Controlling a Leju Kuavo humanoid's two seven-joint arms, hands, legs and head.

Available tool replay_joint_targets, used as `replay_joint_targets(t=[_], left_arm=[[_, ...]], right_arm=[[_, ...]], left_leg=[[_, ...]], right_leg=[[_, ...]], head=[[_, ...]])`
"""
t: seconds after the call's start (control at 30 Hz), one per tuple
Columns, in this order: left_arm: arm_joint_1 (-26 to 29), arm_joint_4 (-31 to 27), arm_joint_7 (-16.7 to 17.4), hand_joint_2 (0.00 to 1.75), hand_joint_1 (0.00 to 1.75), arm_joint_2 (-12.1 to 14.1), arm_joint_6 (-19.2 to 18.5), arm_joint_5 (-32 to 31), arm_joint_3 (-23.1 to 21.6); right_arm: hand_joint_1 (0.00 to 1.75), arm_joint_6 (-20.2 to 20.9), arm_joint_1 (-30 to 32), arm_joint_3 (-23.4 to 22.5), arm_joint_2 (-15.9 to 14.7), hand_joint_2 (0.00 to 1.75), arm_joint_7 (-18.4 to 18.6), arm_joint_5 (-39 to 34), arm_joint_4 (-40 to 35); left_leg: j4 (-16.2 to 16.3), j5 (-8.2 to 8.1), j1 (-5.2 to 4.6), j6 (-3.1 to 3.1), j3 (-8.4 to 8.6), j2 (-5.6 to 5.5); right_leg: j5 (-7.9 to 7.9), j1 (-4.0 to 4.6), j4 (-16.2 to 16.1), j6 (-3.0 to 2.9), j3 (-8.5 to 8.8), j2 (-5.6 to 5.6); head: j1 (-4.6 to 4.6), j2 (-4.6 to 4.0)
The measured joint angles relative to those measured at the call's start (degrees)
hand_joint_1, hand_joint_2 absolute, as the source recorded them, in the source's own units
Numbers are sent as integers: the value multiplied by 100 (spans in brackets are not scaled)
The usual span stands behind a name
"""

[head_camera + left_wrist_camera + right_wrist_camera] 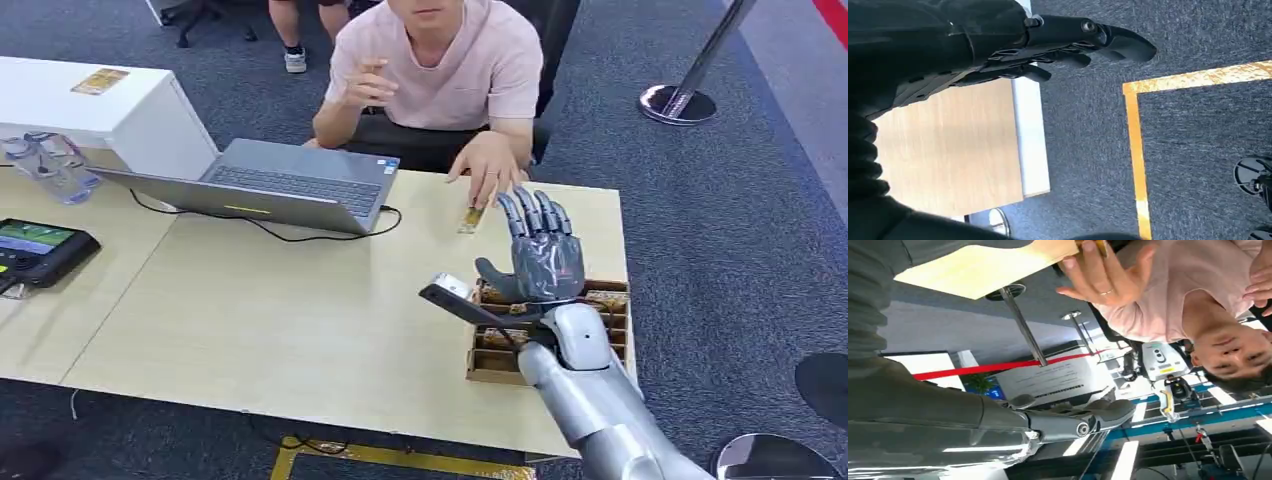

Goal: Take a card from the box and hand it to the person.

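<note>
A brown cardboard box (489, 366) with card-filled compartments sits at the table's near right corner. My right hand (541, 252) is raised above the box's far edge, fingers spread and pointing at the person, with nothing in it; the right wrist view shows its fingers (1075, 424) bare. Just beyond it the person's hand (489, 165) presses a gold card (472, 219) to the table; the wrist view also shows that hand (1103, 277) and the card (1094, 244). My left hand (1048, 50) hangs beside the table over the carpet, fingers extended and holding nothing.
An open laptop (290, 185) with a black cable lies at the table's far middle. A tablet (40, 245) and water bottles (50, 165) are at the left, by a white cabinet (100, 105). A stanchion base (678, 103) stands on the carpet at far right.
</note>
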Motion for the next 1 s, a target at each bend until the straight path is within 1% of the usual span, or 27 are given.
replay_joint_targets(t=[0.1,0.13,0.2,0.23,0.3,0.4,0.5,0.6,0.7,0.77,0.8,0.87,1.0], left_arm=[[4,0,-2,0,0,0,5,26,2],[4,0,-2,0,0,0,7,33,4],[8,0,-9,0,0,0,9,52,7],[11,0,-11,0,0,0,9,63,7],[29,0,-17,0,0,2,9,68,7],[48,0,-17,0,0,2,11,68,7],[58,0,-17,0,0,2,11,68,7],[59,0,-15,0,0,2,11,66,7],[61,0,-17,0,0,2,11,59,7],[58,0,-17,0,0,2,18,28,9],[57,0,-17,0,0,2,22,26,9],[60,0,-15,0,0,2,42,20,9],[59,0,-4,0,0,4,81,2,9]], right_arm=[[0,-2,-34,-184,-2,175,-79,-305,-9],[0,-2,-74,-270,-9,175,-133,-539,-9],[0,11,-222,-442,-55,175,-201,-1268,-9],[0,59,-306,-551,-126,175,-234,-1825,-11],[0,118,-406,-710,-286,175,-229,-2508,-74],[0,234,-454,-992,-589,175,-212,-3105,-303],[0,341,-458,-1295,-891,175,-212,-3461,-540],[0,430,-440,-1719,-1199,175,-255,-3864,-760],[0,485,-386,-2135,-1481,175,-345,-4092,-879],[0,463,-317,-2437,-1689,175,-376,-4240,-881],[0,466,-288,-2523,-1747,175,-398,-4311,-874],[0,498,-189,-2880,-1959,175,-612,-4624,-795],[0,590,62,-3547,-2260,175,-843,-5022,-477]], left_leg=[[0,0,0,0,0,0],[0,0,0,0,0,0],[1,0,-1,0,2,0],[1,0,-2,0,2,0],[2,0,-3,0,3,0],[3,0,-5,0,1,-4],[3,-1,-5,0,1,-3],[2,-3,-5,-2,1,-6],[1,-3,-4,-2,-1,-9],[1,-5,-4,-4,4,-7],[1,-5,-4,-3,4,-8],[1,-6,-4,-3,-1,-25],[1,-9,-4,0,-2,-30]], right_leg=[[0,0,0,0,0,0],[0,0,0,0,0,0],[0,-1,0,0,-1,0],[1,-1,-1,0,0,0],[1,-1,-1,1,0,0],[1,-2,-2,1,0,-5],[0,-2,-3,0,-2,-4],[0,-1,-3,0,-3,-9],[0,-1,-3,0,-3,-13],[-1,-1,-4,0,-3,-11],[-1,-1,-5,-1,-3,-12],[-4,-1,-5,-2,-2,-28],[-6,-1,-5,-4,-2,-27]], head=[[0,0],[0,0],[0,0],[0,0],[0,0],[0,0],[0,0],[0,0],[2,0],[-2,0],[0,0],[0,0],[0,0]])
